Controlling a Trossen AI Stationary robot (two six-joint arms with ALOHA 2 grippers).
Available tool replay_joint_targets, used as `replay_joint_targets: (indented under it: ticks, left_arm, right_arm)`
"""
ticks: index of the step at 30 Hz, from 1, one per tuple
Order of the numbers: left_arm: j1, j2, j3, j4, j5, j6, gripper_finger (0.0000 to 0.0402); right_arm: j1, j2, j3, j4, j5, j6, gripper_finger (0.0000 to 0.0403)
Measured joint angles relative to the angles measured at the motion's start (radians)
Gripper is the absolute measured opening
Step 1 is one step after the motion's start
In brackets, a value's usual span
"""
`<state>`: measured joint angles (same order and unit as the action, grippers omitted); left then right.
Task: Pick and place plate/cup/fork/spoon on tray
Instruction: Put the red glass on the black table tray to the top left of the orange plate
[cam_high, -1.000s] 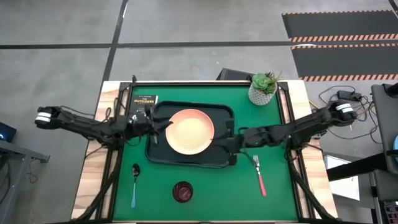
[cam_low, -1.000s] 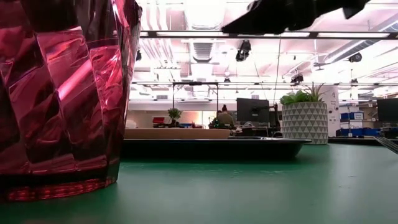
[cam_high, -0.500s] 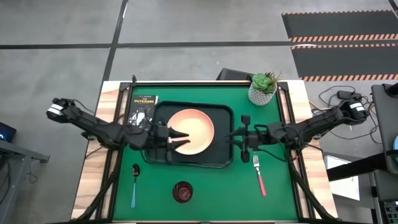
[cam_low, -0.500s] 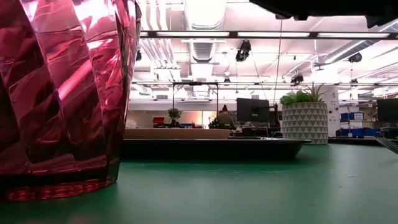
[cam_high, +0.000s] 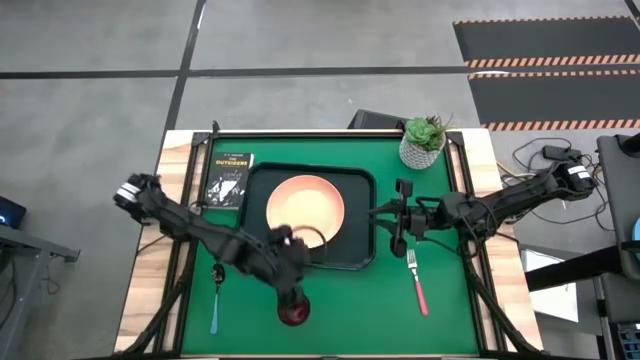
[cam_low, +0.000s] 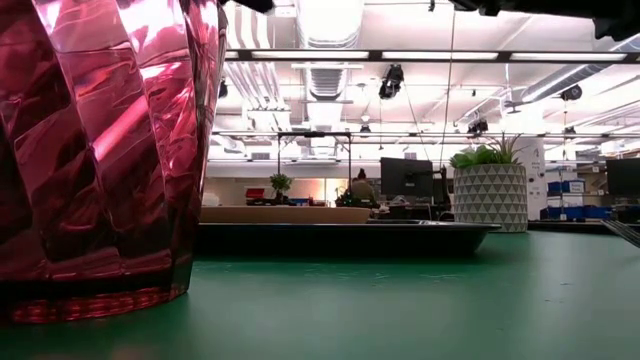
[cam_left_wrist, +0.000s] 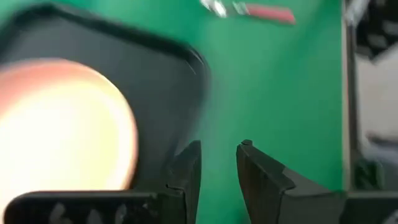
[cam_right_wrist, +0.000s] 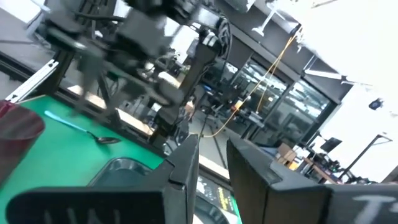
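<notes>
Small dark red cup (cam_high: 294, 309) sits at the table's near edge, well apart from the black rectangular tray (cam_high: 366, 200) w/ the peach plate (cam_high: 305, 208) in it. Left gripper (cam_high: 289, 290) is right over the cup, fingers narrowly parted. IMO widen first, then drop straight down around the rim.

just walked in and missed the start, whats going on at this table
A two-armed robot is loading tableware onto the black tray. The plate already lies on it. The left gripper is over the table's near edge, right by the cup, with nothing between its fingers. The right gripper hangs at the tray's right edge, above the fork, also empty. The fork, the spoon and the cup sit off the tray on the green mat.
</notes>
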<state>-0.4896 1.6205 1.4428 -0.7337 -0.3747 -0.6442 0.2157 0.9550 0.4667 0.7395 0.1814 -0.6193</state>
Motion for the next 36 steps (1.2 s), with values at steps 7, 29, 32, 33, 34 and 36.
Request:
replay_joint_targets:
  ticks: [7, 29, 32, 33, 34, 36]
  left_arm:
    - [-0.076, 0.12, 0.165, -0.183, 0.176, -0.082, 0.0083]
    - [-0.181, 0.235, 0.167, -0.096, 0.308, -0.229, 0.0151]
    - [-0.185, 0.237, 0.167, -0.095, 0.318, -0.202, 0.0178]
    - [-0.186, 0.237, 0.167, -0.094, 0.32, -0.19, 0.0183]
    - [-0.187, 0.239, 0.167, -0.094, 0.322, -0.182, 0.0186]
    - [-0.189, 0.24, 0.164, -0.092, 0.324, -0.16, 0.0189]
  right_arm:
    - [0.0, -0.011, 0.0, 0.003, 0.0, -0.03, 0.0072]
    - [0.0, -0.011, 0.0, -0.01, 0.0, 0.017, 0.0072]
    - [0.0, -0.011, 0.0, -0.011, 0.0, 0.018, 0.0072]
    - [0.0, -0.01, 0.0, -0.013, 0.0, 0.018, 0.0072]
    - [0.0, -0.01, 0.0, -0.017, 0.0, 0.018, 0.0072]
    - [0.0, -0.011, 0.0, -0.025, 0.001, 0.018, 0.0072]
